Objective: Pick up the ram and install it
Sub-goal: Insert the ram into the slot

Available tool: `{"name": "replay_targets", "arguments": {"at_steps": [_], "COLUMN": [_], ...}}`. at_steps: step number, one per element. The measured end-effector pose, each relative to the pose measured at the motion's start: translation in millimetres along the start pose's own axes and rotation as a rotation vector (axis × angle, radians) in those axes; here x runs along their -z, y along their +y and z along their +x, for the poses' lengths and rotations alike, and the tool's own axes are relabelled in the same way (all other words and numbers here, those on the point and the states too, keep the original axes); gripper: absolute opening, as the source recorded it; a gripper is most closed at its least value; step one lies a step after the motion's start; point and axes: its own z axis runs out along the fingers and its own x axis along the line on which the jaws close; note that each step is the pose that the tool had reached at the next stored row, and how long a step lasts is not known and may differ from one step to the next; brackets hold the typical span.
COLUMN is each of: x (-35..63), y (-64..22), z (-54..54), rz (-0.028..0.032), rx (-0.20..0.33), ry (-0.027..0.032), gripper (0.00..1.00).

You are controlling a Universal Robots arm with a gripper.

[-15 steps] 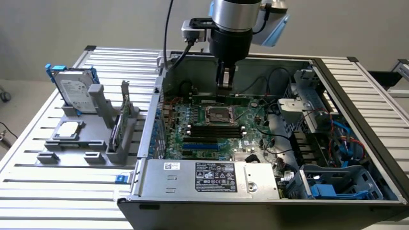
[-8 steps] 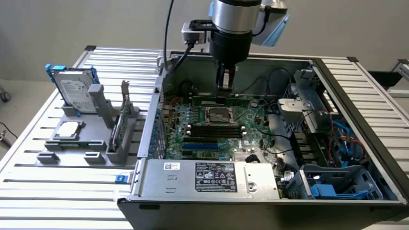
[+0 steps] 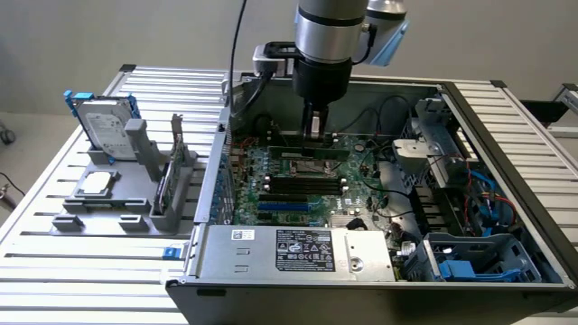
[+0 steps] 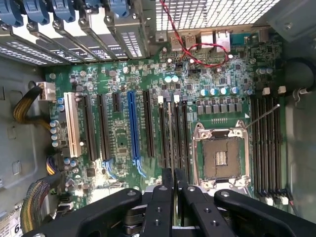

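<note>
Inside an open computer case [image 3: 298, 252] on a slatted counter [image 3: 81, 271], a robot arm [image 3: 323, 34] holds the ram [image 4: 172, 140] over the motherboard [image 4: 118, 143]; the jaws are drawn almost together, clamped on the thin green stick, which runs straight out from between the two black fingers [image 4: 162, 197] and is seen edge-on from the wrist; in the exterior view the stick hangs level directly beneath the jaws, low against the motherboard.

The pick-up looks done and the install is the step in hand; the ram appears lined up with one of the black slots [image 4: 161, 138] directly under the jaws, with the empty processor socket [image 4: 220, 157] just beside them and a second bank of slots [image 4: 264, 148] beyond the socket, well apart from the jaws; whether the stick's lower edge has entered its slot cannot be told.

Seating it, by the look of things, calls for the stick square to the slot along its full length and a straight, even press, with no tilt toward the neighbouring slots crowding either side of the jaws; a skewed press could bind the stick or strain the motherboard.
</note>
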Motion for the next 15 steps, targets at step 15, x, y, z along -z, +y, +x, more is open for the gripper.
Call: {"name": "replay_targets", "arguments": {"at_steps": [15], "x": [-27.4], "y": [1.6], "z": [1.8], "rz": [0.0004], "rx": [0.028], "ry": [-0.0004], "gripper": [0.14]}}
